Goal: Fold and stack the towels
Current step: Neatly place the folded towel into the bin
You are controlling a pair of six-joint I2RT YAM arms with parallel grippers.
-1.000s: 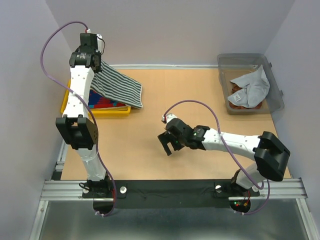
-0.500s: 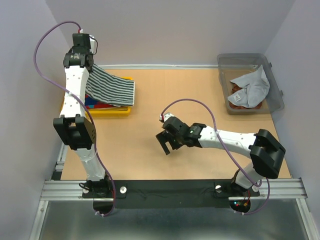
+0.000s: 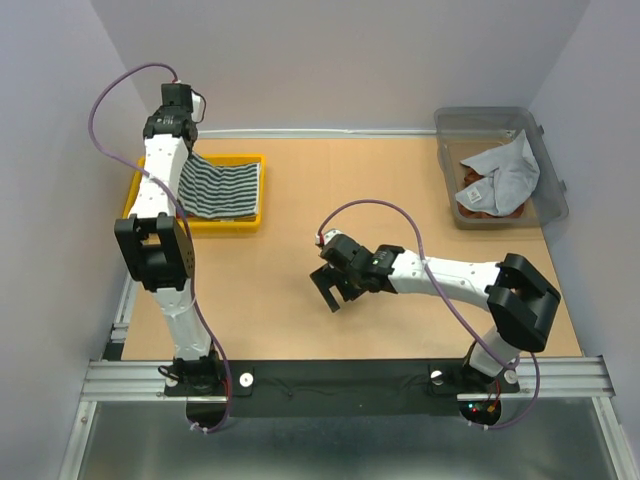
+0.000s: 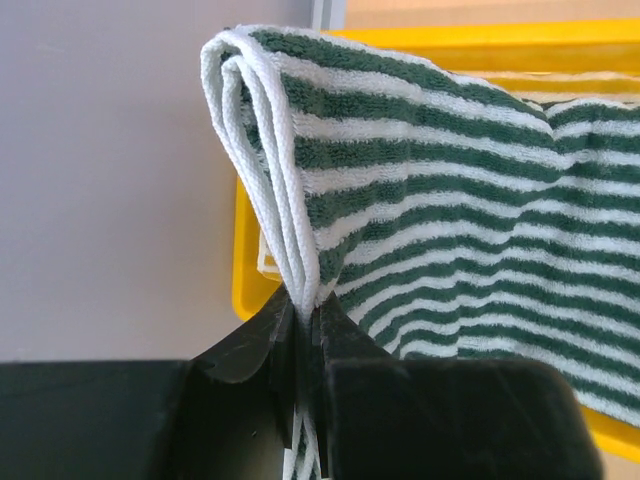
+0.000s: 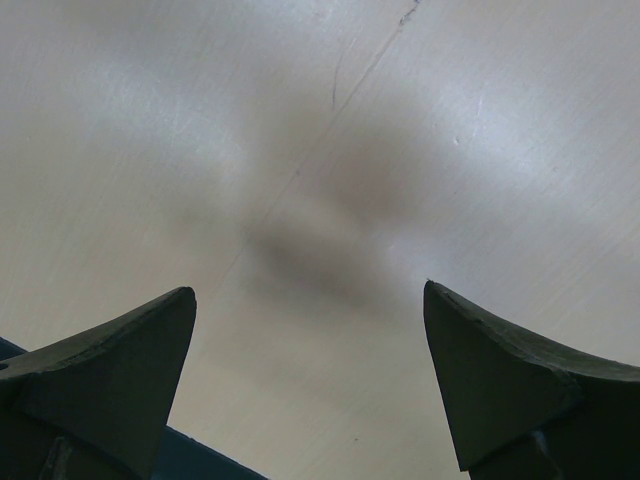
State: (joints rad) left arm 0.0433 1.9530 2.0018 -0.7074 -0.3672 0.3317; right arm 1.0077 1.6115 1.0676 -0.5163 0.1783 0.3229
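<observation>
A: Change over the last second: the striped towel [image 3: 222, 185] no longer hangs out past the yellow tray [image 3: 228, 222] onto the table [image 3: 350, 180]. It has swung back and now drapes over the tray at the far left.

B: Left gripper [image 4: 305, 315]?

A: Jaws clenched on a doubled edge of the towel. The wrist view shows the folded layers pinched between them, and the rest of the cloth falls away toward the tray.

B: Right gripper [image 3: 335, 290]?

A: Jaws spread wide, nothing in them, hovering over bare table near the middle. It has barely moved and is idle.

B: Meaning for the task?

A: Judgement: the folded towel is being set down on the tray, so the tray looks like the stacking spot. It is not released yet.

B: Remaining work?

A: A grey towel [image 3: 505, 175] lies crumpled in the clear bin [image 3: 553, 190] at the far right, on top of a rust-brown towel [image 3: 480, 212]. Both are unfolded, so the task looks well short of done.
</observation>
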